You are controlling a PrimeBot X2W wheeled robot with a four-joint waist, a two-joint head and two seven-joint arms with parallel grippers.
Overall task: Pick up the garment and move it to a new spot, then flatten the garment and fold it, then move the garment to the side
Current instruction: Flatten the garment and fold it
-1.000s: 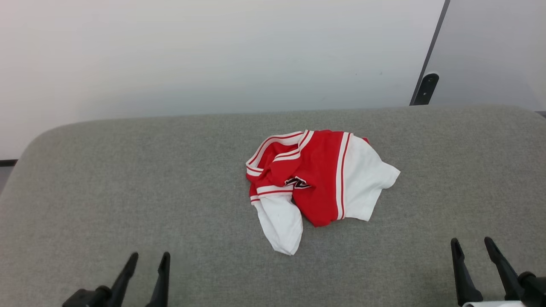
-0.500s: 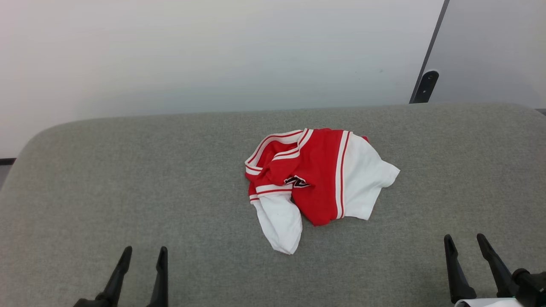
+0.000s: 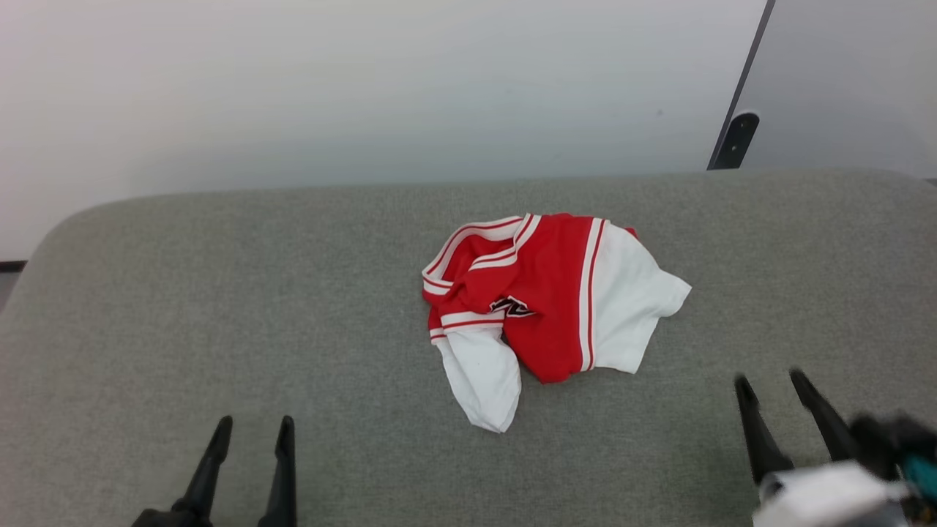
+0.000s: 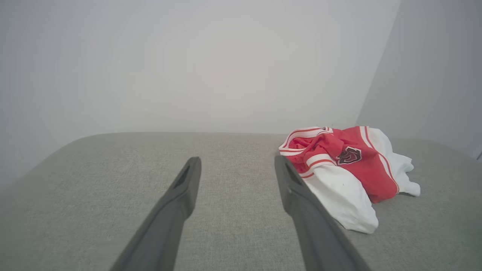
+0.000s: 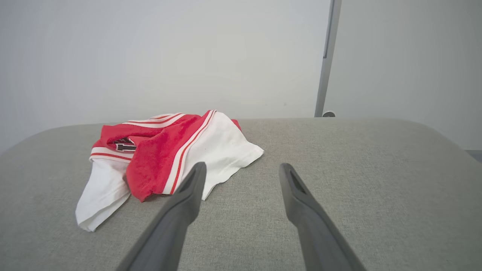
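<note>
Still crumpled garment (image 3: 556, 300), untouched.

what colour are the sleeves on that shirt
The sleeves are white, with red-and-white striped trim; clearest in the head view.

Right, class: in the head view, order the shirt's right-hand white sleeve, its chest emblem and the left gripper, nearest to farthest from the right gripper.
From the right gripper:
1. white sleeve, up-left, closest.
2. chest emblem, farther left.
3. left gripper, far lower left.
</note>
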